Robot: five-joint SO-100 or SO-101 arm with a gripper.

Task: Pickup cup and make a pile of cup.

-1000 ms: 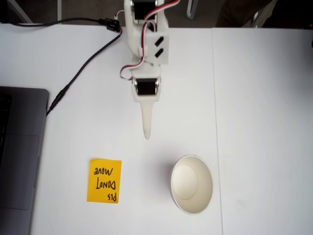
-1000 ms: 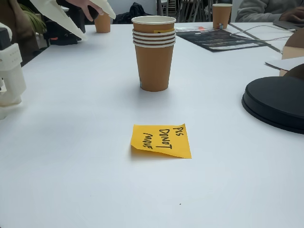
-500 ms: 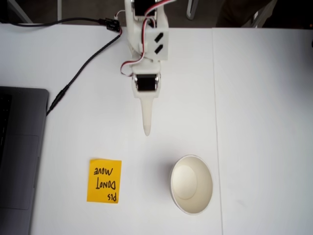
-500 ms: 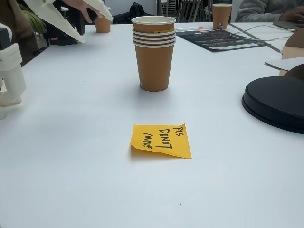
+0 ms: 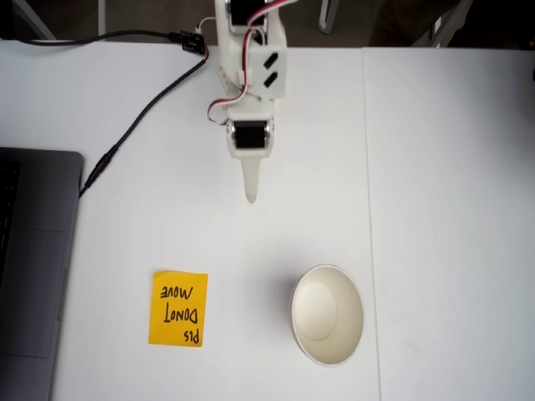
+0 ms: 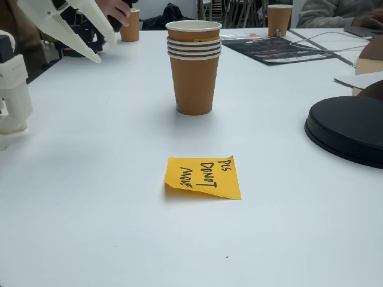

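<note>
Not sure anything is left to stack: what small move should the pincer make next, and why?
Probably just retract the pincer and park it: it hangs open and empty, well apart from the pile of cup, which stands upright alone with its rims nested.

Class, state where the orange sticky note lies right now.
In both fixed views the orange sticky note lies flat on the white table; from above, left of the cup pile.

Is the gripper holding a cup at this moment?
No: in a fixed view the gripper hangs open and empty above the table, well apart from the pile of cup.
</note>
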